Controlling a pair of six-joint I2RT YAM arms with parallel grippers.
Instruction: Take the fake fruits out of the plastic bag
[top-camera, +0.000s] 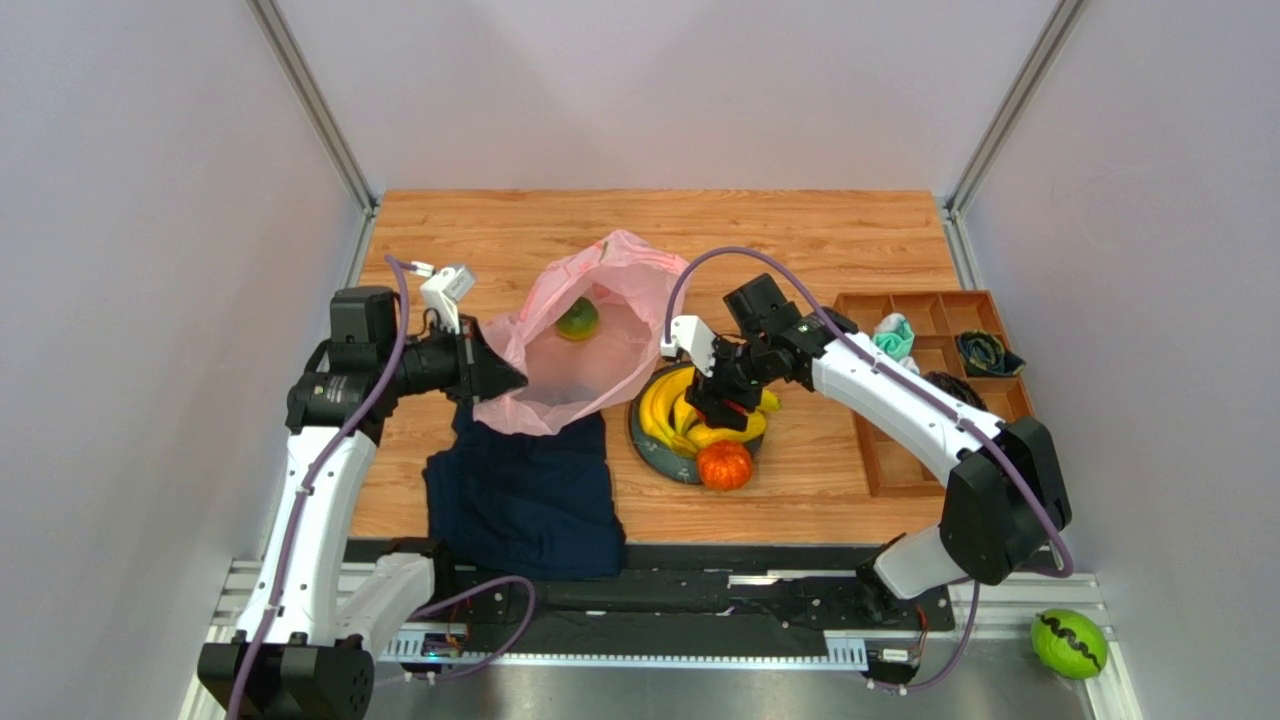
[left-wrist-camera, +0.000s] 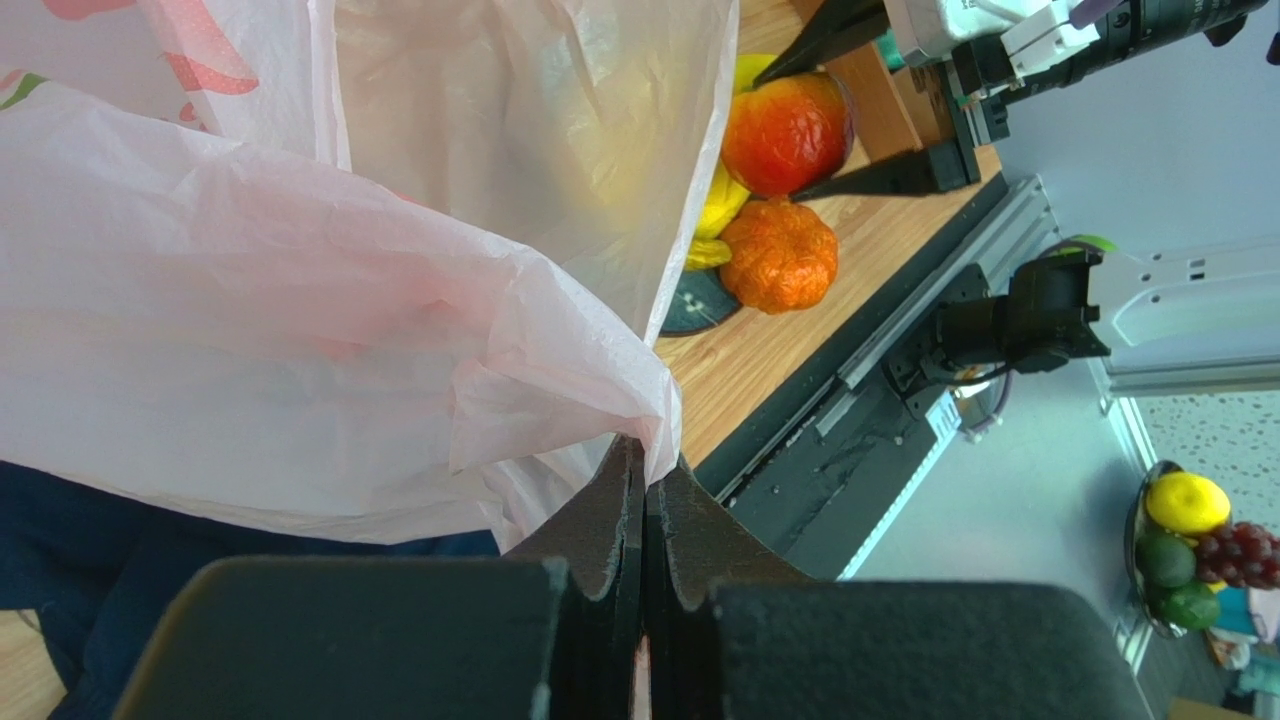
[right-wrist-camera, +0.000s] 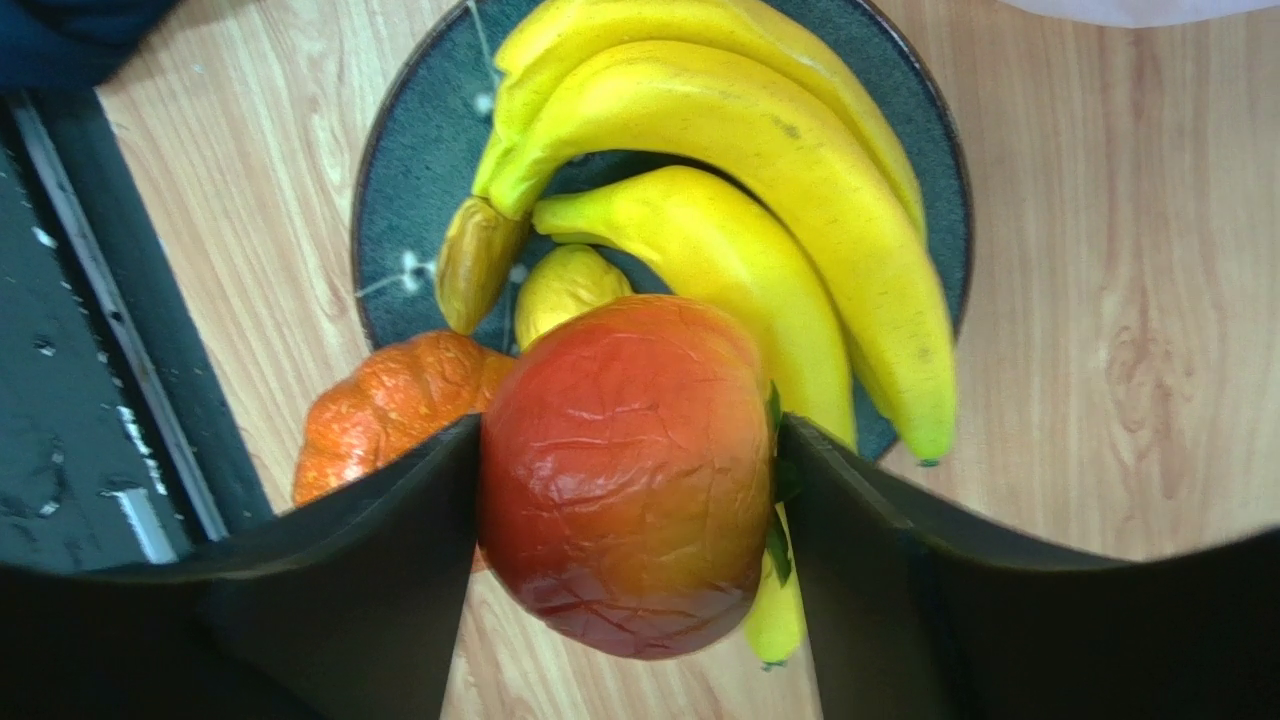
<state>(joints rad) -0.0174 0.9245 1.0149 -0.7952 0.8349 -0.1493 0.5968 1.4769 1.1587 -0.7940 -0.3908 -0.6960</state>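
My right claw (right-wrist-camera: 631, 443) pinches the red fruit (right-wrist-camera: 616, 518) from both sides, above the dark plate (right-wrist-camera: 413, 165) carrying the banana bunch (right-wrist-camera: 751, 195). I see an orange fruit (right-wrist-camera: 383, 413) at its rim, with the wooden desk (right-wrist-camera: 1112, 300) around.

Only part of a green fruit (top-camera: 577, 318) shows inside the pink bag (top-camera: 559, 393). Bananas (right-wrist-camera: 751, 210) cover much of the plate (right-wrist-camera: 409, 173). From overhead, the right hand (top-camera: 721, 402) hides the red fruit (right-wrist-camera: 624, 473).

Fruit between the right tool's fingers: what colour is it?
The fruit is red, blending into orange-yellow on one side. The right wrist view shows it best.
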